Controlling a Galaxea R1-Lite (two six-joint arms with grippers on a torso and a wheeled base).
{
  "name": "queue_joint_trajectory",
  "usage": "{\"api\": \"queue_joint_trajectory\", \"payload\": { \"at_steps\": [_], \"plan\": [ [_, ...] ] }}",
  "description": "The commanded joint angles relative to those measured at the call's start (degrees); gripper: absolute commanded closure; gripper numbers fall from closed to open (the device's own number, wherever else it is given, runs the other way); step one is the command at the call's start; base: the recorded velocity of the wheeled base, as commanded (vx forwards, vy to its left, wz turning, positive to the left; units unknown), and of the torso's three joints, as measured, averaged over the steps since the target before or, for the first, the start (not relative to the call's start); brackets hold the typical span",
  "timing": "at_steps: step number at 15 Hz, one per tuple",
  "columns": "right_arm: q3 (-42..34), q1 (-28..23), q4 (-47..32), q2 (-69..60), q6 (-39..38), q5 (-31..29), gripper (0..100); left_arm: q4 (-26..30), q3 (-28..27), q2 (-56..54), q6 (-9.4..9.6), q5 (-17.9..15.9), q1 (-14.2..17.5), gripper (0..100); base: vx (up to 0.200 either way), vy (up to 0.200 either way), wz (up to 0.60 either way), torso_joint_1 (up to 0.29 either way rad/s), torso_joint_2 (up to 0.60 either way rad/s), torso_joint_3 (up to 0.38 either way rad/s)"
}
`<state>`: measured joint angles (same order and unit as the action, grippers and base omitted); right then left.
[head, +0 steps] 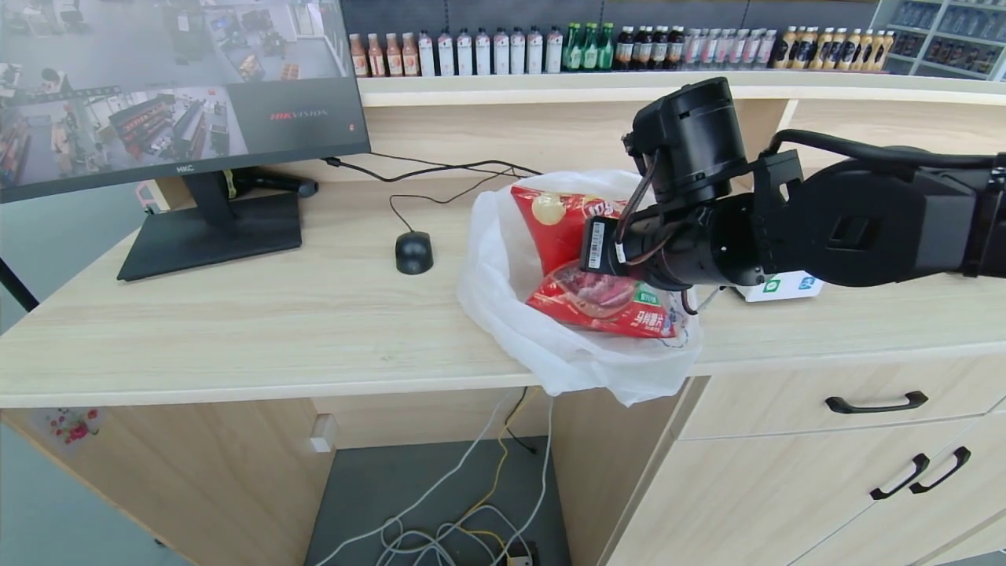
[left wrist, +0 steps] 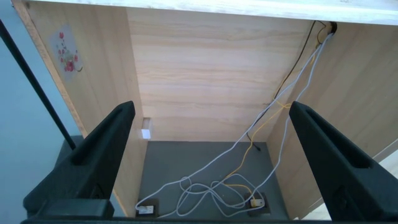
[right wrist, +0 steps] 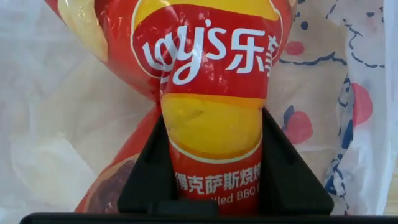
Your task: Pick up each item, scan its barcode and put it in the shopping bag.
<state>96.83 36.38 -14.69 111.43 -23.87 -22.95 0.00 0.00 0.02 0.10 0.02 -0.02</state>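
A long pale wood counter [head: 236, 330] runs across the head view, with black-handled drawers [head: 872, 409] beneath its right end and a row of bottles [head: 613, 47] on the ledge behind it. A large monitor [head: 157, 79] stands on a black base at the counter's left end. The right arm [head: 864, 220] stretches in over the counter's right side, towards the white plastic shopping bag [head: 503, 314], which sits open near the front edge with its bottom sagging over it. The right gripper [right wrist: 214, 143] is clamped on a red and yellow bag of chips [head: 550, 228], its two black fingers pinching the pack's narrowed lower part. The chips stand upright inside the mouth of the shopping bag. In front of them, also in the bag, lies a flatter red snack packet [head: 605, 303]. The left gripper [left wrist: 211, 115] is below counter level with its fingers spread wide and nothing between them, facing the open space under the counter where white and yellow cables [left wrist: 224, 186] lie in loops on the floor. A black mouse [head: 413, 252] rests on the counter just left of the shopping bag, its cord trailing back towards the wall. A small white box [head: 786, 287] sits on the counter, partly hidden behind the right arm.
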Motion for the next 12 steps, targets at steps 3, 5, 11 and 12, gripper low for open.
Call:
{"api": "queue_joint_trajectory", "payload": {
  "at_steps": [3, 5, 11, 12],
  "plan": [
    [5.5, -1.0, -0.1, 4.1, 0.2, 0.1, 100, 0.0, 0.0, 0.0, -0.01, 0.0, 0.0, 0, 0.000, 0.000, 0.00, 0.000, 0.00, 0.000],
    [5.9, -0.6, -0.2, 4.6, 0.2, 0.1, 100, 0.0, 0.0, 0.0, -0.01, 0.1, 0.0, 0, 0.000, 0.000, 0.00, 0.000, 0.00, 0.000],
    [5.7, 0.2, -0.1, 4.1, 0.8, -0.3, 100, 0.0, 0.0, 0.0, -0.01, 0.0, -0.1, 0, 0.000, 0.000, 0.00, 0.000, 0.00, 0.000],
    [5.4, 0.4, -0.2, 3.6, 0.8, -0.5, 100, 0.0, 0.0, 0.0, -0.01, 0.1, 0.0, 0, 0.000, 0.000, 0.00, 0.000, 0.00, 0.000]
  ]
}}
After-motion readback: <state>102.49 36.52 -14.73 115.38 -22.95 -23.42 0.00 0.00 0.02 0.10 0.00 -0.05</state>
